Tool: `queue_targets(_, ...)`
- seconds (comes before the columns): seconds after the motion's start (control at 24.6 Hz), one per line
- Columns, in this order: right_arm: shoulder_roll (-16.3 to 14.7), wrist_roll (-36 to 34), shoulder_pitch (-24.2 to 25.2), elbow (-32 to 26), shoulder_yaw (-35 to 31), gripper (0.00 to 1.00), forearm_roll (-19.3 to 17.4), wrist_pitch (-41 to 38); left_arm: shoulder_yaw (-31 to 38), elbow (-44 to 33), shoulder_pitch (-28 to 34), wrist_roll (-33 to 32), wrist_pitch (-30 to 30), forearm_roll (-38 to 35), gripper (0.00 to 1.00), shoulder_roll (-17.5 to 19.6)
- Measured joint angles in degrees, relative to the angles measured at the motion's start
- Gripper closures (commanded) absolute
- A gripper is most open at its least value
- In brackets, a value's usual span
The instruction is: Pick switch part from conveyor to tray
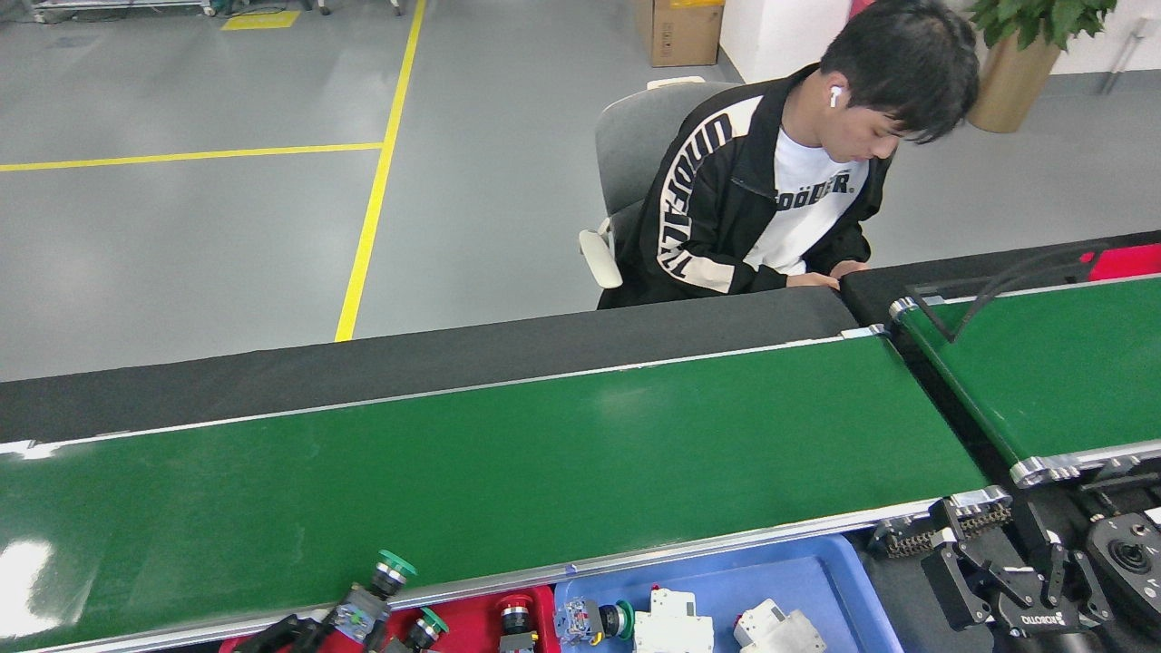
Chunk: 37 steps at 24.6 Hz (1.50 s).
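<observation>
L gripper [288, 631] is only a dark sliver at the bottom edge, left of centre. Its tips reach the rear of the switch part [367, 600], but the pic is too dark to show the jaw gap, so can't tell if it's clamped on or just touching.

Switch part sits just up-right of the L gripper, across the near silver rail of the conveyor [508, 462]. Grey body is low, next to the tips, and the green cap is at the far end, over the belt edge. Long axis runs diagonal from lower-left to upper-right, cap pointing up-right away from the gripper, approx 45° to the rail.

Red tray [472, 609] is right of the L gripper, below the rail. It has a green-capped switch [424, 628] just right of the held-looking part and a red-capped switch [514, 613] further right. Blue tray [816, 580] is next along, touching the red one, w/ a green-ringed switch [594, 622] and two white breakers [669, 624].

R gripper [998, 570] is at bottom right, well apart from the L one, past the conveyor's end roller. Jaws are spread wide w/ nothing between them, fingers [943, 573] pointing up. A black controller [1125, 558] is just right of it, and a second green belt [1052, 372] is above it. A seated person [771, 190] is far up-left of the R gripper, behind the conveyor
</observation>
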Motion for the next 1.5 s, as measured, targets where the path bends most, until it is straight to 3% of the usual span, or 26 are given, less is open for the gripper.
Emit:
queue_targets(0.04,0.0,0.5,-1.0,0.0,0.4,0.02,0.5,0.3,-0.2,0.0,0.0,0.3,-0.1,-0.5,0.73,0.2)
queue_targets(0.12,0.1,1.0,-3.5,0.2,2.4,0.02,2.5,1.9,-0.1,0.0,0.0,0.8,-0.2,-0.8,0.33,0.1)
queue_targets(0.16,0.2,1.1,-4.5,0.5,4.0,0.02,3.8,3.4,0.1,0.0,0.0,0.9,-0.3,-0.8,0.00,-0.2)
queue_targets(0.37,0.2,1.5,-6.4,1.8,12.8,0.02,5.6,12.2,0.2,0.0,0.1,1.2,-0.4,-0.8,0.00,-1.8)
queue_targets(0.53,0.2,1.6,-6.0,1.8,14.2,0.02,5.7,13.9,2.6,0.0,0.1,1.3,-0.6,-0.8,0.00,-5.3)
queue_targets(0.81,0.2,-2.6,-4.7,1.9,14.1,0.02,5.2,11.7,17.3,0.0,-0.9,-2.9,-0.1,-0.7,0.00,-15.9)
queue_targets(0.98,0.2,-3.3,-0.6,0.5,14.1,0.03,5.9,8.3,25.2,0.0,-1.8,-5.1,1.8,0.4,0.00,-17.9)
queue_targets(1.14,0.3,-4.5,3.4,-0.2,15.6,0.04,11.0,7.8,30.4,0.0,-1.9,-6.8,3.6,3.2,0.00,-17.9)
queue_targets(1.26,1.4,-5.8,3.7,-0.4,16.7,0.04,12.6,7.6,30.1,0.0,-1.9,-7.1,6.8,3.0,0.00,-18.0)
queue_targets(1.5,1.6,-7.2,5.5,-0.4,16.7,0.02,12.7,7.5,22.7,0.0,-3.2,-7.3,13.6,0.7,0.00,-18.9)
